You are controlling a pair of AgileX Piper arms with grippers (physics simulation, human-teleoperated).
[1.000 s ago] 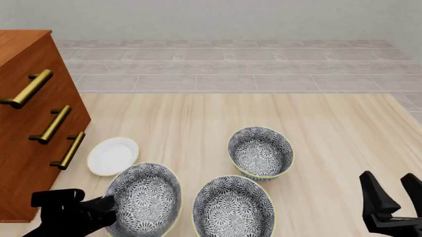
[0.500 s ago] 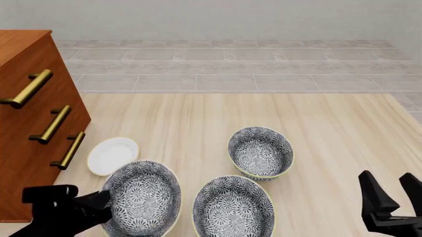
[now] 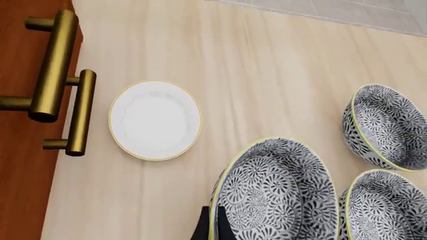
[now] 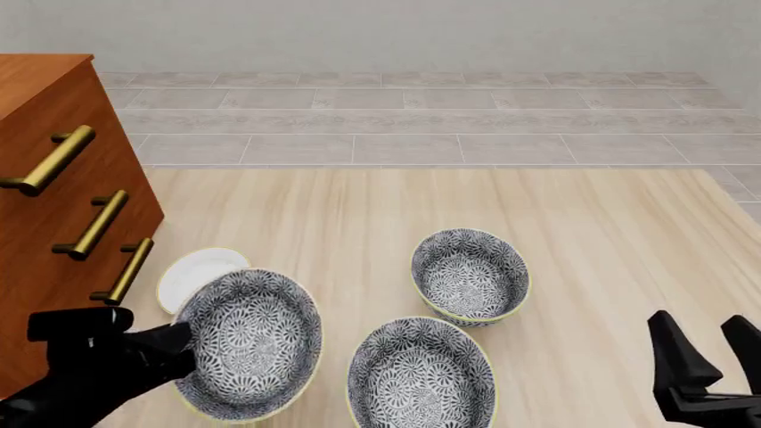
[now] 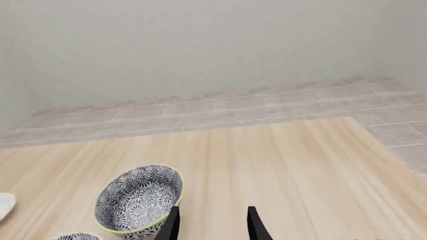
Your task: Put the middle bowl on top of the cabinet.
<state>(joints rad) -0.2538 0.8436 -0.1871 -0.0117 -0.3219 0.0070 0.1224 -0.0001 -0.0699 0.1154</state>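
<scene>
the left gripper [image 4: 178,349], closed on the leftmost bowl's [image 4: 249,343] rim, should lift it level and clear of the cabinet [image 4: 53,214] edge, while the right gripper [image 4: 714,352] idles open.

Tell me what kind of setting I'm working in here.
Likely a simulated home or kitchen mock-up: a wooden tabletop with patterned bowls, a brass-handled wooden cabinet, and grey floor tiles against a blank wall.
</scene>
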